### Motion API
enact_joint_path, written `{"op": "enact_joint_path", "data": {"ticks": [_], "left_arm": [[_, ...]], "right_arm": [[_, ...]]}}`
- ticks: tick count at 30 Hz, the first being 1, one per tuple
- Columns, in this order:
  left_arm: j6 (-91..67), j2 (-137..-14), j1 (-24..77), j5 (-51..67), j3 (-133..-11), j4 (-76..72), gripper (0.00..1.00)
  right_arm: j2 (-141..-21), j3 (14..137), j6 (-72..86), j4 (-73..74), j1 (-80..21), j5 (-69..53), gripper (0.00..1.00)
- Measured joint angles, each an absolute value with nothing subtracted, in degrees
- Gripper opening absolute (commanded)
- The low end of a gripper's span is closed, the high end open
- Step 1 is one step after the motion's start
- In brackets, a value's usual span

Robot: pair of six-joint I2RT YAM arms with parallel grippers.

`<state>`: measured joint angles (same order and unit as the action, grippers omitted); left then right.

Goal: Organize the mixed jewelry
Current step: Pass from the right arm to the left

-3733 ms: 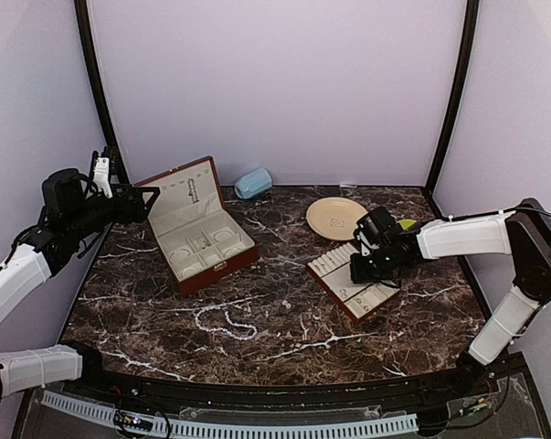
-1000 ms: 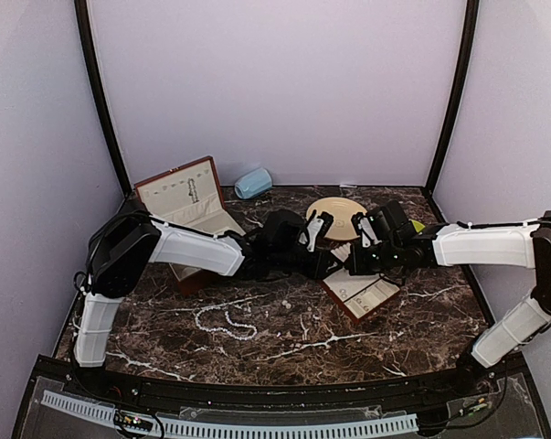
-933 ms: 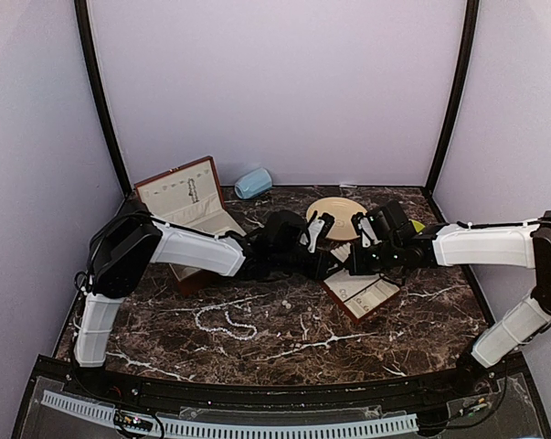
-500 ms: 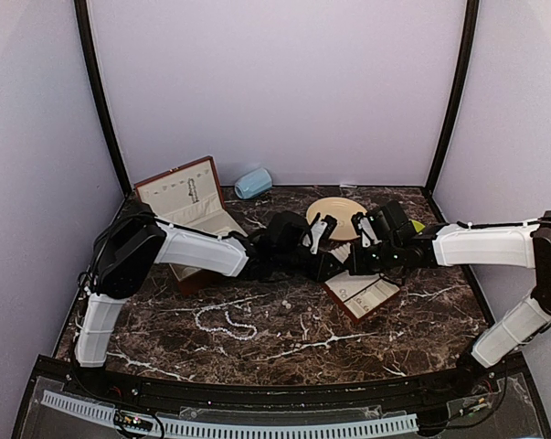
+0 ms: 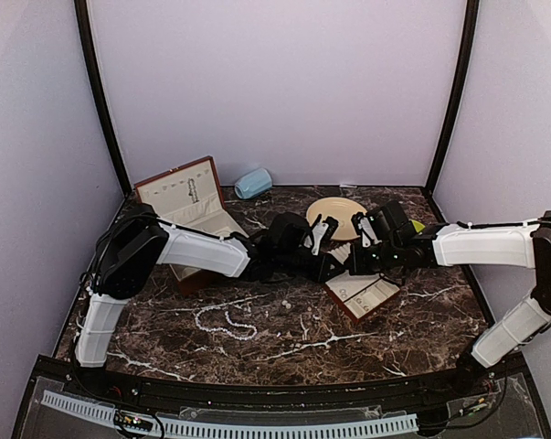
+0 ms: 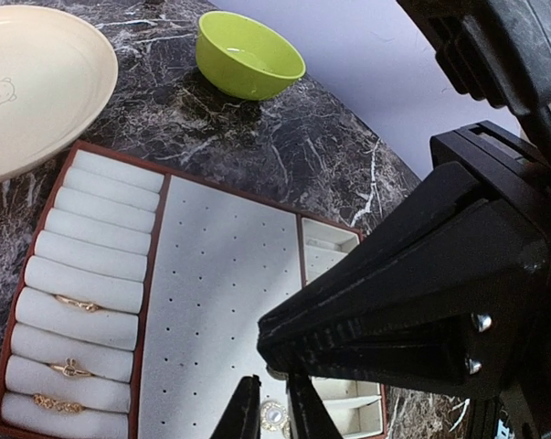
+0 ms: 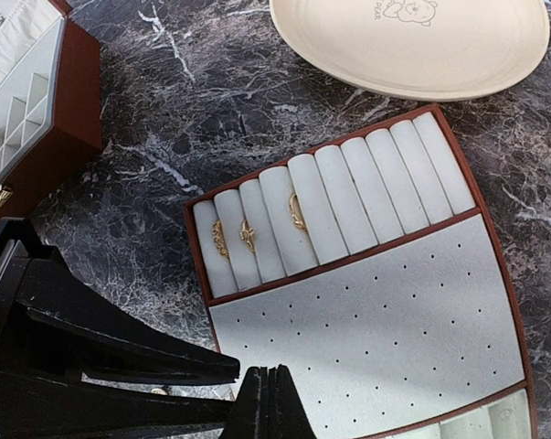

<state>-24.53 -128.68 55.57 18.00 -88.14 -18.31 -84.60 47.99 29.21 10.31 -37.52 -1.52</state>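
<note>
Left wrist | left gripper (image 6: 273,413) tips flank a tiny earring (image 6: 273,418) (clamped or not — cannot tell) | above slotted tray (image 6: 211,274) | right gripper (image 7: 267,402) pressed together

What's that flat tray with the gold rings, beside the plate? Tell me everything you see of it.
The tray is a shallow red-brown frame lined in cream, lying flat on the dark marble table, close beside the cream plate. One end holds padded rolls with three gold rings tucked between them; the middle, where the left hand reaches down, is a flat panel dotted with tiny holes; the other end has small compartments.
</note>
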Motion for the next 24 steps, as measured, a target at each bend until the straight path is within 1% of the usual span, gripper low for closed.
{"op": "enact_joint_path", "data": {"ticks": [7, 14, 15, 17, 19, 24], "left_arm": [[-24.8, -128.7, 55.8, 18.5, -88.2, -18.4, 0.01], [-24.9, -128.8, 55.8, 18.6, -88.2, -18.4, 0.0], [-24.9, -128.8, 55.8, 18.6, -88.2, -18.4, 0.0], [-24.9, -128.8, 55.8, 18.4, -88.2, -18.5, 0.0], [-24.9, -128.8, 55.8, 17.9, -88.2, -18.7, 0.0], [-24.9, -128.0, 55.7, 14.9, -85.7, -21.7, 0.0]], "right_arm": [[-84.6, 47.9, 29.2, 10.2, -37.5, -1.6, 0.0], [-84.6, 47.6, 29.2, 10.1, -37.5, -1.6, 0.0], [-84.6, 47.6, 29.3, 10.0, -37.5, -1.6, 0.02], [-84.5, 47.4, 29.4, 9.8, -37.5, -1.5, 0.16], [-83.7, 46.9, 29.6, 9.9, -37.4, -1.0, 0.28], [-78.5, 44.2, 32.0, 8.8, -35.4, -2.5, 0.39]]}}
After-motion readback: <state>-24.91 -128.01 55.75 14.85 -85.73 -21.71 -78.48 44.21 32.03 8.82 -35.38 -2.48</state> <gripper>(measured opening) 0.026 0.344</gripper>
